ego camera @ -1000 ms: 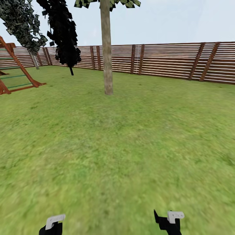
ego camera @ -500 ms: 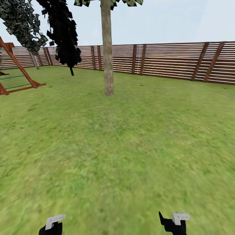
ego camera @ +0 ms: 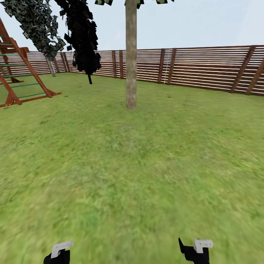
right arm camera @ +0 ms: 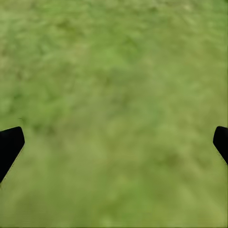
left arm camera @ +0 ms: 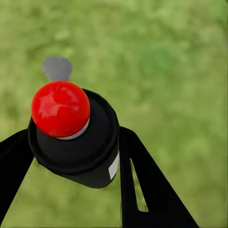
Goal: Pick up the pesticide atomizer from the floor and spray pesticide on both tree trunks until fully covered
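While the right claw (right arm camera: 114, 142) gapes, the left claw (left arm camera: 71, 161) pinches the pesticide atomizer (left arm camera: 73, 137), red top toward camera

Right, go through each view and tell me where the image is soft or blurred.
Head view: the fence and tree trunk are crisp, the near lawn smears. Left wrist view: the bottle with its red top is sharp, the grass behind it is soft. Right wrist view: the grass is blurred throughout.

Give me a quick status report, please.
Left gripper shut on pesticide atomizer. Right gripper open, empty, over lawn. Tree trunk straight ahead; nothing in the way.
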{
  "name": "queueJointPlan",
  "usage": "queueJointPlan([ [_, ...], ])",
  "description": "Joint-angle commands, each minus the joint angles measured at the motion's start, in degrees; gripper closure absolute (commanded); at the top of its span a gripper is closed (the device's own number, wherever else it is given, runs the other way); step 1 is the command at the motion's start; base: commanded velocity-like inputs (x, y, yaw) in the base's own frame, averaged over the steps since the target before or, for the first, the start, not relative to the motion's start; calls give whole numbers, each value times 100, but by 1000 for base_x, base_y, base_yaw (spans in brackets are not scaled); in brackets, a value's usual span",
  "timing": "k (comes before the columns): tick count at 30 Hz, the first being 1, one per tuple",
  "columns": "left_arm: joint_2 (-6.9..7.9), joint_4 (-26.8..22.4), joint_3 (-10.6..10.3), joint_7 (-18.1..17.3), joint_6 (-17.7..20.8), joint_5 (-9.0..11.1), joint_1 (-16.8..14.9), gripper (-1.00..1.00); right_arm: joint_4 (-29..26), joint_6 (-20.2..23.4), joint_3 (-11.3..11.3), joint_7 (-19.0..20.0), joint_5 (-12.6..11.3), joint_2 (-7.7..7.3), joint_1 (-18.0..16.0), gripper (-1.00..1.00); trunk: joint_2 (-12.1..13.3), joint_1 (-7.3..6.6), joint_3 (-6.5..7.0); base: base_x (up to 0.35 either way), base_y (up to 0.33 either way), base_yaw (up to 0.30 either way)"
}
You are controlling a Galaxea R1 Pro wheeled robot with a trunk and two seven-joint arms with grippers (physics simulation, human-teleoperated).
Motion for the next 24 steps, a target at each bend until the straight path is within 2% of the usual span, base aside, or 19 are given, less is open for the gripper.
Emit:
queueJointPlan([
  [1, 1, 4, -12, -4, -19, 30, -3, 100, 4, -19, -50, 34, 35, 1, -6, -100, -2, 3, -5, 339, 0, 0],
  [24, 1, 4, -12, -4, -19, 30, -3, 100, 38, -19, -50, 34, 35, 1, -6, -100, -2, 3, -5, 339, 0, 0],
])
